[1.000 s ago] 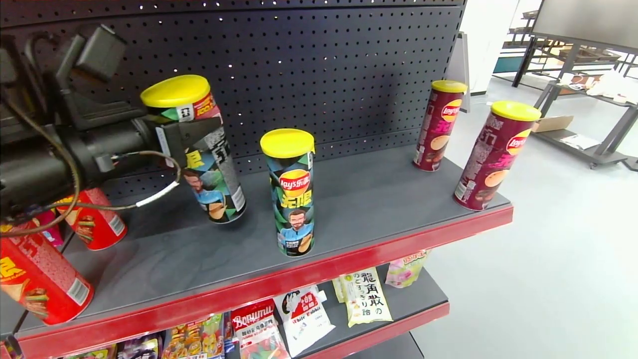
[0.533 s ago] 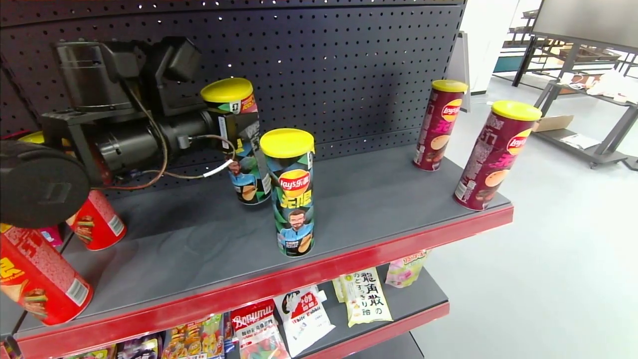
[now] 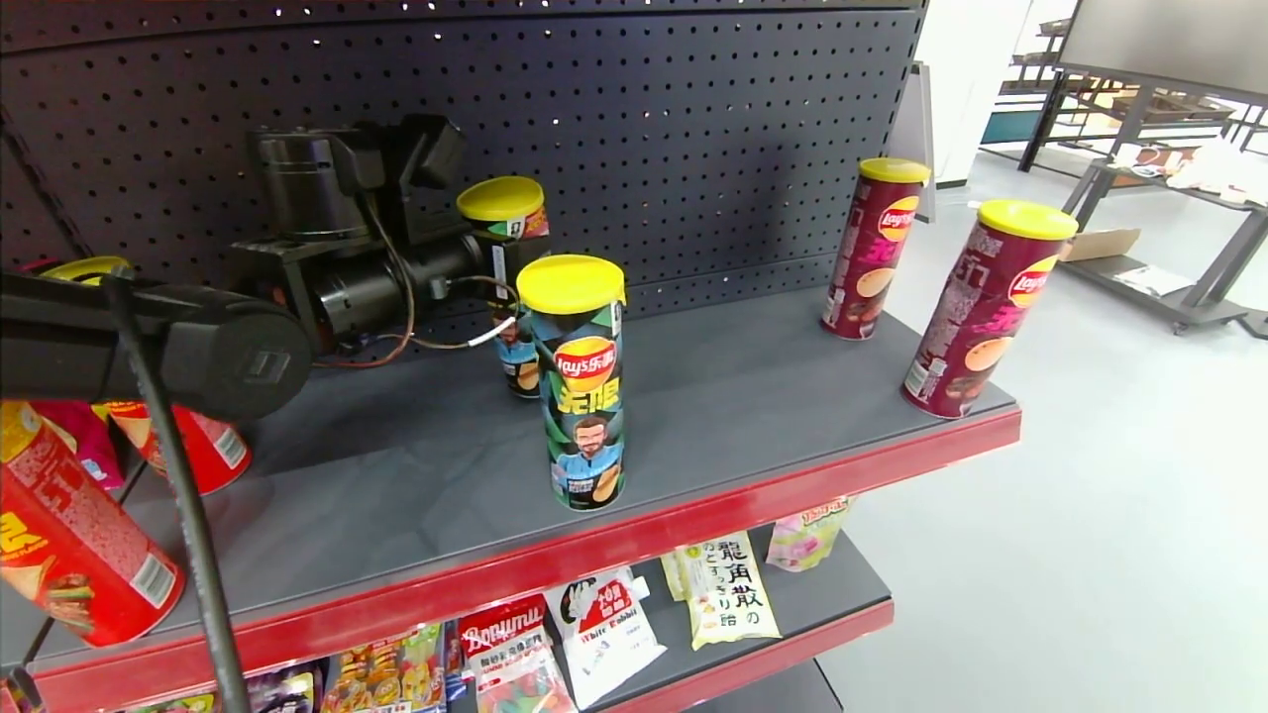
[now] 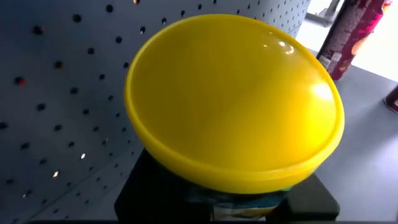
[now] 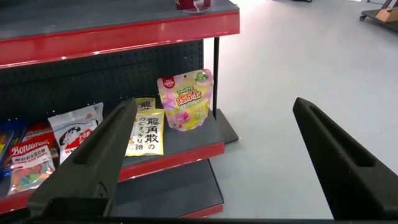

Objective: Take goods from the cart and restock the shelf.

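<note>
My left gripper (image 3: 498,265) is shut on a green-and-black chip can with a yellow lid (image 3: 502,198), held upright at the back of the top shelf (image 3: 733,396), close to the pegboard. Its lower part is hidden behind a matching can (image 3: 580,386) standing near the shelf's front edge, so I cannot tell whether it touches the shelf. From the left wrist, the held can's yellow lid (image 4: 236,106) looms large, with the black fingers (image 4: 149,193) clamping the can just beneath it. My right gripper (image 5: 214,109) hangs open and empty, low in front of the lower shelves.
Two maroon cans (image 3: 874,248) (image 3: 983,309) stand at the shelf's right end. Red cans (image 3: 59,540) (image 3: 193,451) stand at the left. Snack bags (image 3: 728,584) fill the lower shelf (image 5: 180,165). Bare shelf lies between the green and maroon cans. Open floor is to the right.
My left arm has carried the held can rightward and deeper toward the pegboard, so it now sits behind the front green can. The other cans stayed put.
</note>
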Motion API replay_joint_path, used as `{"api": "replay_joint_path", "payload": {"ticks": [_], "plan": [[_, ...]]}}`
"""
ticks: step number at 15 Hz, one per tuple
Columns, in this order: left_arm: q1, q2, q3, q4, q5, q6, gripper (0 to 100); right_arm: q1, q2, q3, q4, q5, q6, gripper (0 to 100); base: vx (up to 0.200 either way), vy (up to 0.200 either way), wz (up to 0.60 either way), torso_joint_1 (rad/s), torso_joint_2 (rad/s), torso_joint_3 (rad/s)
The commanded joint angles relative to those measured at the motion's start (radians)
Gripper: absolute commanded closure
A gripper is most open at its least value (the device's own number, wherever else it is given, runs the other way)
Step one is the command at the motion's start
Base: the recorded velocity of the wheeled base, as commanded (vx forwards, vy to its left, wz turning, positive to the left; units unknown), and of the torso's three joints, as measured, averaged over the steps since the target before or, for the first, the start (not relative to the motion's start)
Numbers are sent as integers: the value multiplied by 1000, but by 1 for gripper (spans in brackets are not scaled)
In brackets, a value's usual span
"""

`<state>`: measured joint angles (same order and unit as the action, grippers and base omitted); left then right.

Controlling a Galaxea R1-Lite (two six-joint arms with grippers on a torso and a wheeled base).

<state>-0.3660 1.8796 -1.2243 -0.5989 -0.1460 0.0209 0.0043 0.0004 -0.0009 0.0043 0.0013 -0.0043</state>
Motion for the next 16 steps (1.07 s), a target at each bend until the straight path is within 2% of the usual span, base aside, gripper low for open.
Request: {"api": "replay_joint_path", "payload": {"ticks": [1,4,16], "plan": [[-4,33,-14,-7,0,-1,100,0,0,-1,0,0,0,0,0,0,0,0,0,0],[-30,75,-43,-33,-1,1,100,0,0,-1,0,0,0,0,0,0,0,0,0,0],[-18,89,-54,-32,-1,5,100,0,0,1,0,0,0,0,0,0,0,0,0,0]]}}
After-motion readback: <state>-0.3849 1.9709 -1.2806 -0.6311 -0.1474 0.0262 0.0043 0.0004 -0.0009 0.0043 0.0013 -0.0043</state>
